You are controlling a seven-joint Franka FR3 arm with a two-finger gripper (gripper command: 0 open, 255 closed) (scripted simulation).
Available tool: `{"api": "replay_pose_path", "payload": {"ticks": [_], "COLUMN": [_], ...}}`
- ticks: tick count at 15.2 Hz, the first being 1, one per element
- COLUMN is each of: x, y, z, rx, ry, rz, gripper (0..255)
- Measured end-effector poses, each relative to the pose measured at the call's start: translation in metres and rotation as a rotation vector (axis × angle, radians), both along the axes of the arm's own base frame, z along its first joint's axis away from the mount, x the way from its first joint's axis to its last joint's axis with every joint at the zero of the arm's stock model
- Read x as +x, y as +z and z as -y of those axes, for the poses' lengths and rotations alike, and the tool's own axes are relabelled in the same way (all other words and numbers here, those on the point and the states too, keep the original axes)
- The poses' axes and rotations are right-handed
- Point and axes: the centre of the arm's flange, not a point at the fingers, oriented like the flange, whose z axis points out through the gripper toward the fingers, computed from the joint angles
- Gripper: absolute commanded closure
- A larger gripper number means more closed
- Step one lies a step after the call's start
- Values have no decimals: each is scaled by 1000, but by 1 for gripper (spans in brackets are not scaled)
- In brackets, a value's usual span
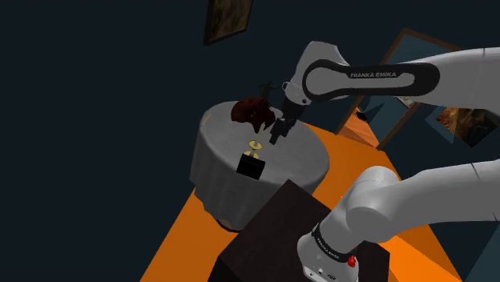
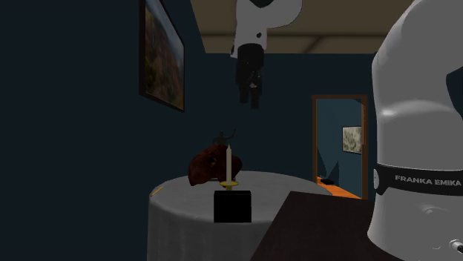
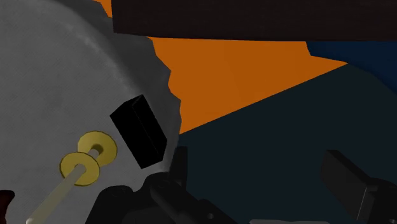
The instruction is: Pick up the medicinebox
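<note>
The box (image 1: 250,166) is a plain black block on the round table (image 1: 308,156) with the grey cloth. It sits right at the table's near edge, on the side towards the stand (image 1: 272,232). Just behind it is a candle (image 2: 228,164) in a gold holder, close with a small gap between them. Farther back there's a dark red lump (image 1: 252,112) I can't really identify.

The gripper (image 1: 277,134) hangs in the air above the table, up over the far side of the candle and to the shoulder view's right of the box, well clear of everything. In the wrist view the fingers (image 3: 348,184) stand wide apart with nothing between them. The box is off to one side of them, right by the cloth's edge, with orange floor (image 3: 242,70) past it.
</note>
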Motion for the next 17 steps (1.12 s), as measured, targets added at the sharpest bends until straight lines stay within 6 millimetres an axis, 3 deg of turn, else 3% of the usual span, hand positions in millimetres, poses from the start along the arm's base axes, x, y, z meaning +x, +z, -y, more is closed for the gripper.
{"api": "replay_pose_path", "payload": {"ticks": [17], "x": [64], "y": [-185], "z": [99], "rx": [-32], "ry": [139], "rz": [9], "gripper": [0]}}
